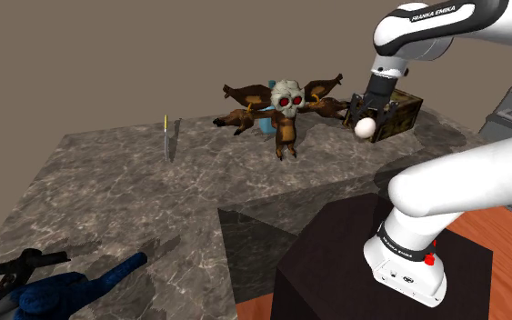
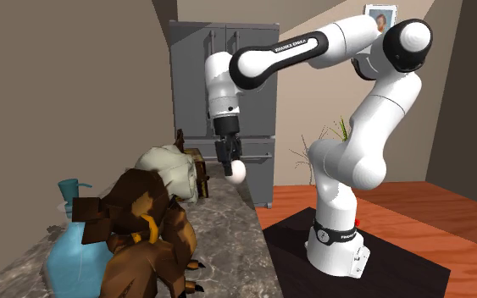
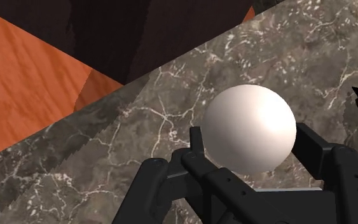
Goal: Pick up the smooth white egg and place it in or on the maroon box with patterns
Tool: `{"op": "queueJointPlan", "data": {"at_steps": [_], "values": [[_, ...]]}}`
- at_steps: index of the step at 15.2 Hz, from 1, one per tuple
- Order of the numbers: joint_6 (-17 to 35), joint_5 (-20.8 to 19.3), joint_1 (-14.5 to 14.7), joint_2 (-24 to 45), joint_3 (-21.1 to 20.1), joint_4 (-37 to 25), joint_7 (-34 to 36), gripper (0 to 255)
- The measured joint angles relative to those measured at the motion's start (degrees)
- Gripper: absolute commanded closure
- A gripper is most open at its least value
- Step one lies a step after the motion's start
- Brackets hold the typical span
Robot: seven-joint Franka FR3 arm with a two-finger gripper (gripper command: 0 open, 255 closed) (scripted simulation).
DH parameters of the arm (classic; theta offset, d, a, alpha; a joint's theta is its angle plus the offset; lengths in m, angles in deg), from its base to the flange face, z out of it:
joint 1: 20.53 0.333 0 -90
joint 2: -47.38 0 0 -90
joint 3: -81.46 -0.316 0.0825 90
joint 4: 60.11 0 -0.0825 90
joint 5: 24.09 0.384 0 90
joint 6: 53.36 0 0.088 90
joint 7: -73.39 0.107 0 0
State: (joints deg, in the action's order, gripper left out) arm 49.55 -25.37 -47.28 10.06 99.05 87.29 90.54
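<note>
White egg (image 3: 250, 127), clasped inside black tool (image 1: 366, 121)

On the shoulder view's right the winged skull figure (image 1: 286, 114) crowds the box (image 1: 408, 115), where the gripper (image 1: 365, 122) clasps the egg (image 1: 365, 128), an upright knife (image 1: 170, 138) stands farther left, and the marble counter (image 1: 108, 195) nearer lies bare up to the clamp (image 1: 17, 271).
</note>
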Motion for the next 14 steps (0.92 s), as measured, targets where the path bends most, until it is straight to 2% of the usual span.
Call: {"op": "queueJointPlan", "data": {"at_steps": [14], "values": [[-11.0,0.8,0.5,-0.9,-1.3,-10.2,1.3,255]]}}
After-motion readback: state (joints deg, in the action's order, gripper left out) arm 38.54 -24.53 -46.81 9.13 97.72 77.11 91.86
